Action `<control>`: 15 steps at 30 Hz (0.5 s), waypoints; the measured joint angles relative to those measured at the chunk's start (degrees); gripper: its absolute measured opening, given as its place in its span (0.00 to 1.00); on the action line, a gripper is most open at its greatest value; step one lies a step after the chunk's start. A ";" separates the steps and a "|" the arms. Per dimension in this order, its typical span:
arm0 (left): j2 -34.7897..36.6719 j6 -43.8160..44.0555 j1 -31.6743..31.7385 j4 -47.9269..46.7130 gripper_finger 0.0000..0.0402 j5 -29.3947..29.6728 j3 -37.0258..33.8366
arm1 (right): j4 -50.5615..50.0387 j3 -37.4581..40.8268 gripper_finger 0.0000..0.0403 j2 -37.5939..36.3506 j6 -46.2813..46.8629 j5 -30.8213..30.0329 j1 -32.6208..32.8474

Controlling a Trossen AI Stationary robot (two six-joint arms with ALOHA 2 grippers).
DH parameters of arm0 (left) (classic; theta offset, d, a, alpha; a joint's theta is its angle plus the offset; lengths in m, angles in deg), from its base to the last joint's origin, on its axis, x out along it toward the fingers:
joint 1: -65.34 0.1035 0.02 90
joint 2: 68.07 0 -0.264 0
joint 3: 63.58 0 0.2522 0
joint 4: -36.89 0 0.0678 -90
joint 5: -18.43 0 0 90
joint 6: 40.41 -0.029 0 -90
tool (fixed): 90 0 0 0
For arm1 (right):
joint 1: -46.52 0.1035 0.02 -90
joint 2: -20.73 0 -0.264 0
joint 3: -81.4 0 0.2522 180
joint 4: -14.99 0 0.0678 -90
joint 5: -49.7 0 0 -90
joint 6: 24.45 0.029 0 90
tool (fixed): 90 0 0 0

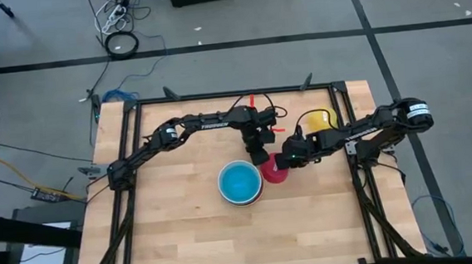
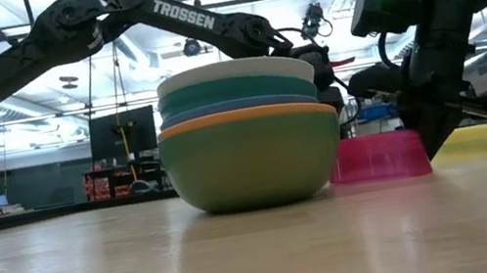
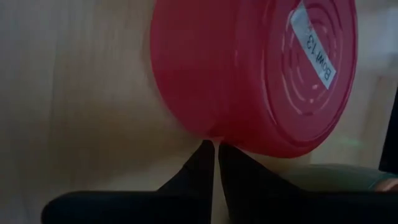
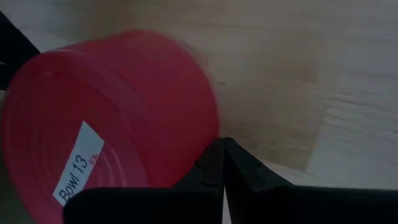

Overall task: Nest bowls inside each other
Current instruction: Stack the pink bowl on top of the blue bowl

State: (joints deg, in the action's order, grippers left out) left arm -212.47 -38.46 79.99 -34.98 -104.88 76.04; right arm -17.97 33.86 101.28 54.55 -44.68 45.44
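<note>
stack: green, orange, blue, teal, white bowls (image 2: 248, 131) nested upright, counter centre | red bowl (image 2: 379, 156) upside down, just right of stack | yellow bowl (image 1: 318, 119) far right, upside down

A light wooden plank tabletop (image 1: 185, 235) sits in a black metal frame (image 1: 233, 93) on a grey floor (image 1: 427, 2). A coiled black cable (image 1: 121, 43) and white cords (image 1: 113, 16) lie on the floor beyond it. A dark monitor (image 2: 122, 135) stands in the room behind.
</note>
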 joint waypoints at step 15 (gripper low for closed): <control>0.13 -1.89 -0.01 -3.84 0.09 0.38 6.02 | -3.38 -0.68 0.00 -5.51 -2.71 -3.85 -0.02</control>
State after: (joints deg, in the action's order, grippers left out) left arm -212.34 -40.36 79.98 -38.82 -104.50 82.06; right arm -21.35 33.18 95.77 51.84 -48.53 45.42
